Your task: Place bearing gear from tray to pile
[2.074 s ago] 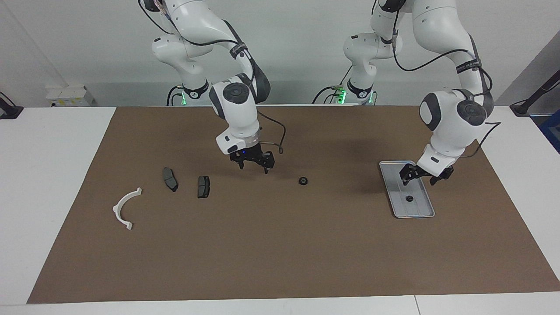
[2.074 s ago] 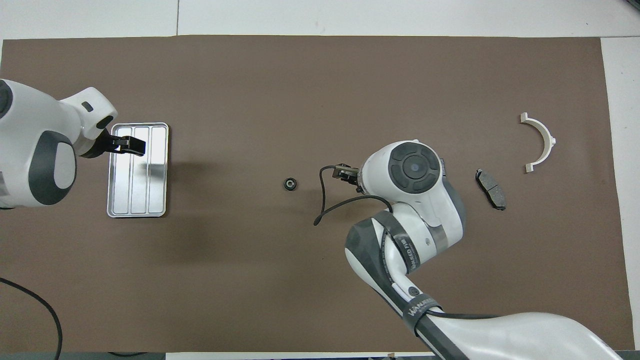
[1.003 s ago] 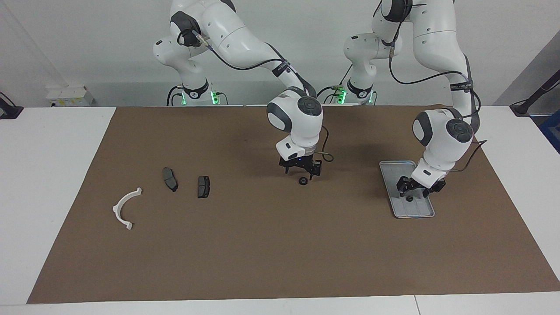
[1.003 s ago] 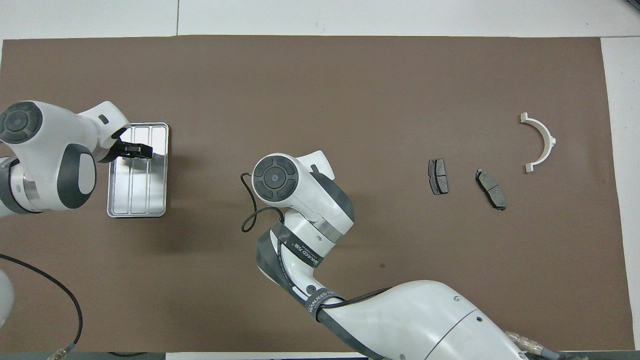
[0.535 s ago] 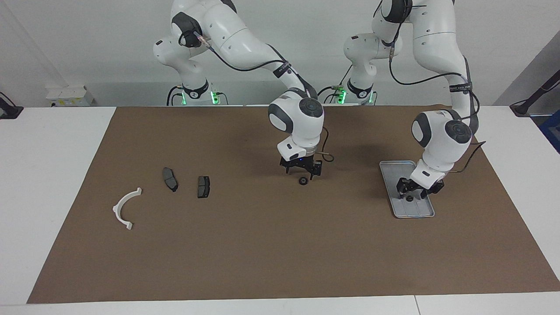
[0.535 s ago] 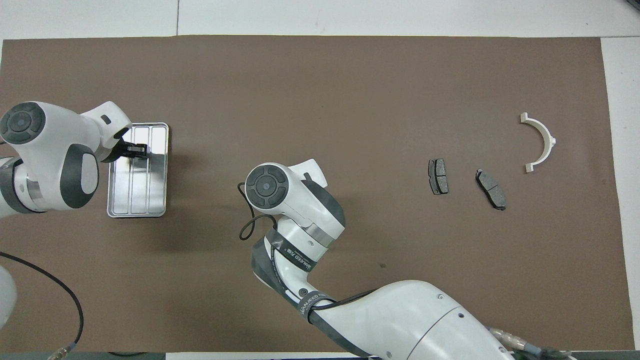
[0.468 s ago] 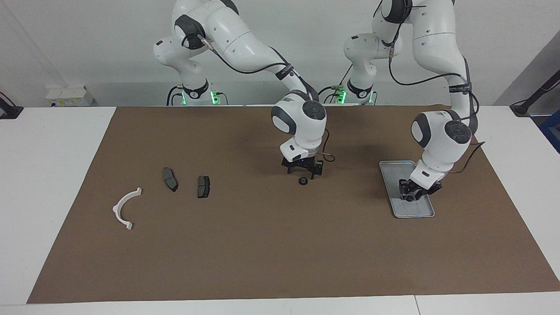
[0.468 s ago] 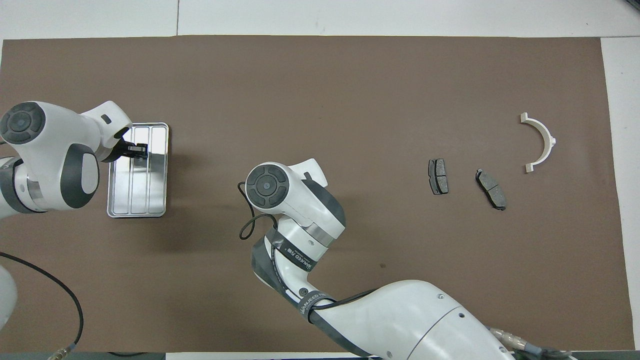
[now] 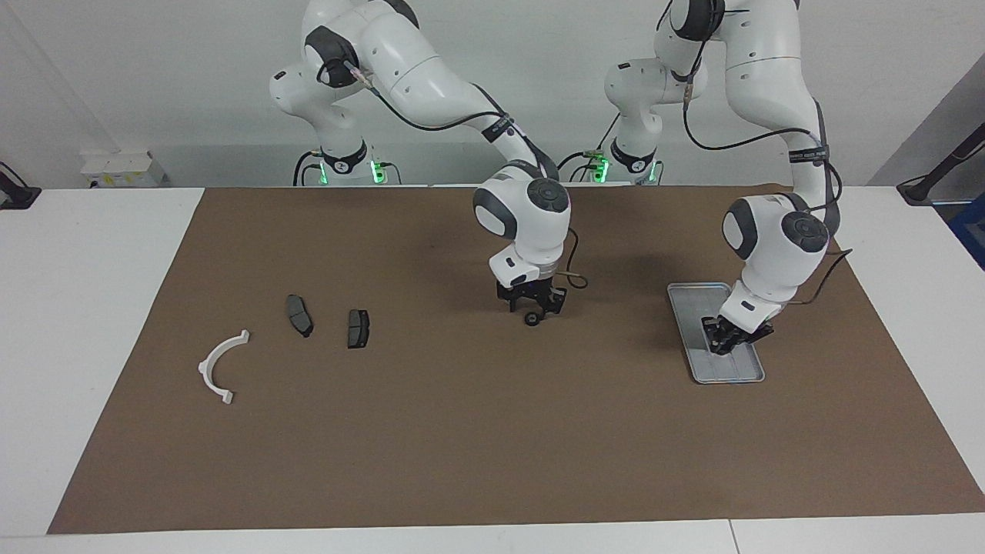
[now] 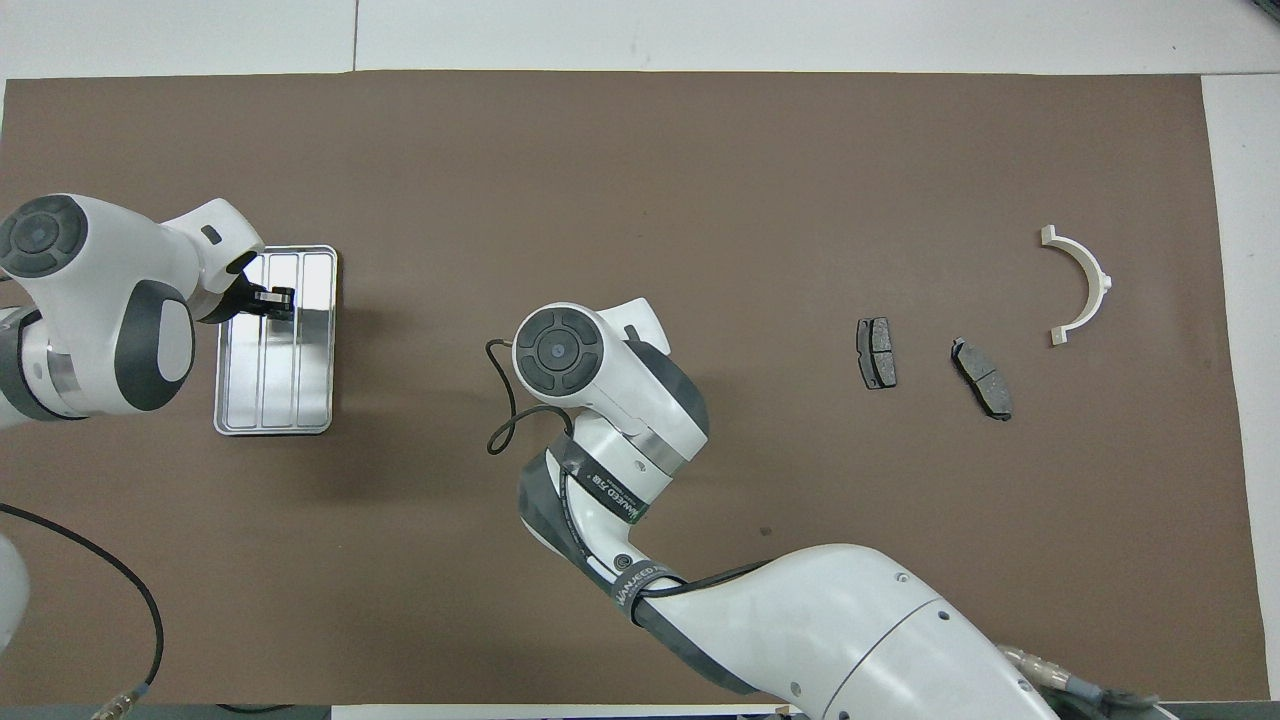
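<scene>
Brown matting covers the white surface (image 9: 92, 323), two white arms reaching down onto it. Facing view gives us what the overhead cannot: the right end effector (image 9: 532, 305) low at centre frame, fingers parted either side of a small black bearing gear (image 9: 531, 318) on the mat; from above, the arm's own wrist hides that gear completely. Over at the right of the facing view, the left end effector (image 9: 723, 341) is down in the tray (image 9: 687, 296), its dark fingers bunched low on the tray floor; whether they have closed on anything, I cannot tell. Overhead, the left end effector (image 10: 272, 301) sits at the upper part of the tray (image 10: 300, 400). Count them: one tray, one visible gear, and the pile at left of the facing view — one white half-ring (image 9: 220, 366) and two dark pads (image 9: 299, 315) (image 9: 358, 328), well apart from the gear.
</scene>
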Available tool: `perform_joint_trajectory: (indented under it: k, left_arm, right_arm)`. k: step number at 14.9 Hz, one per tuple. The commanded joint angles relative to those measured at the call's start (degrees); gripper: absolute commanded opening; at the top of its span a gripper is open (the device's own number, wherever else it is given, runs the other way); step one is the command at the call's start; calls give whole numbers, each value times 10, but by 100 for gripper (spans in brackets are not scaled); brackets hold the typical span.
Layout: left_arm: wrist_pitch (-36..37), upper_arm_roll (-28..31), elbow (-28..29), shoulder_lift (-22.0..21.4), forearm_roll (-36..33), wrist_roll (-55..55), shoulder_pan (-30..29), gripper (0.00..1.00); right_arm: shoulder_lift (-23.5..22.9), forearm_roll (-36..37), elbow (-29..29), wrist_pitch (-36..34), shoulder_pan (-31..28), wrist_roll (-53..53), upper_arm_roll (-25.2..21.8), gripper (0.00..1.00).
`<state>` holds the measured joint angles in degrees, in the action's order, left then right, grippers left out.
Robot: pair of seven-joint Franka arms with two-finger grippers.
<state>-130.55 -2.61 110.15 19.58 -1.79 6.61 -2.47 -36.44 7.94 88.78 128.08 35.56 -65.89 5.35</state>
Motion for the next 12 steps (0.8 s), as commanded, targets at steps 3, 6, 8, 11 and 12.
perform_joint_trajectory:
  k: [3,6,8,11,12]
  left_arm:
    - [188,-5,-112,-42,42,2,9,0]
    - [189,-16,-111,-62,33,-172,101,0]
    - [195,-16,-110,-63,31,-193,120,0]
    - [196,-16,-109,-64,30,-200,126,0]
    - [196,-15,-109,-64,29,-200,126,0]
  right_arm:
    - [-15,4,0,33,-9,-25,3,27]
    - [-14,4,6,37,-8,-31,3,4]
    - [-14,5,6,34,-9,-29,3,0]
    - [-8,14,-6,-5,-11,-21,2,0]
    - [-3,14,-14,-30,-28,0,2,0]
